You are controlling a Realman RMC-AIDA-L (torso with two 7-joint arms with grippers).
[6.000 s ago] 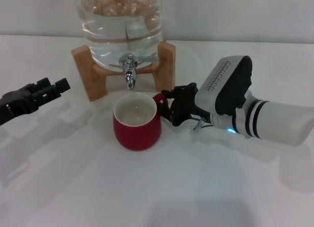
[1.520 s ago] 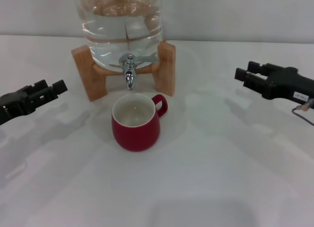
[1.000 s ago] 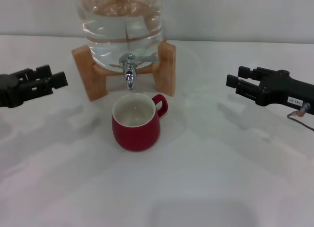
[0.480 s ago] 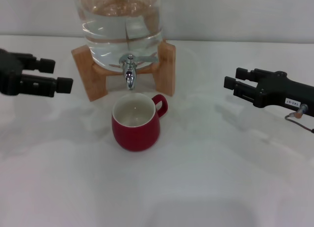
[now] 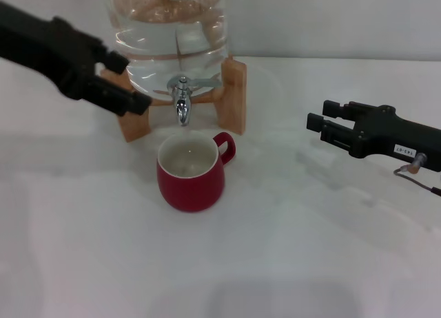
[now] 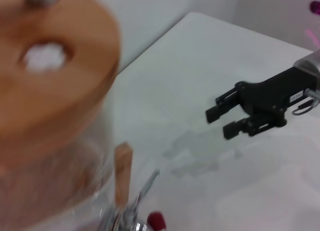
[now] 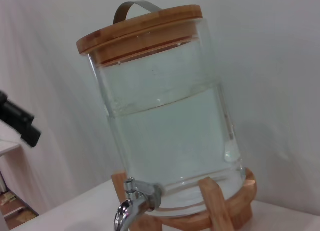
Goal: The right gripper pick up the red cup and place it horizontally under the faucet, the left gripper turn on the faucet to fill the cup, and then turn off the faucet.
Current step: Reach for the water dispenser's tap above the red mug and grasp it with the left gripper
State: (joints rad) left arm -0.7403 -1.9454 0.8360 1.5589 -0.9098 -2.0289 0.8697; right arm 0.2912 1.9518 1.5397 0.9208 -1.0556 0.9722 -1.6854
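Note:
The red cup [image 5: 191, 172] stands upright on the white table, its white inside showing, directly below the faucet [image 5: 181, 99]. The faucet's chrome spout points down at the cup, and its flat lever points toward the right side of the head view. My left gripper [image 5: 133, 82] is open and hovers just left of the faucet, apart from it. My right gripper [image 5: 317, 114] is open and empty, well to the right of the cup. The left wrist view shows the faucet lever [image 6: 145, 187] and the far right gripper [image 6: 224, 118]. The right wrist view shows the faucet [image 7: 133, 203].
The faucet belongs to a large glass water jar [image 5: 172, 29] on a wooden stand [image 5: 233, 94], topped by a wooden lid [image 7: 140, 28] with a metal handle. A thin cable [image 5: 413, 168] hangs off the right arm. A pale wall stands behind the table.
The right gripper let go of the cup's handle and pulled back to the right. The left gripper rose from the left edge and swung in toward the faucet.

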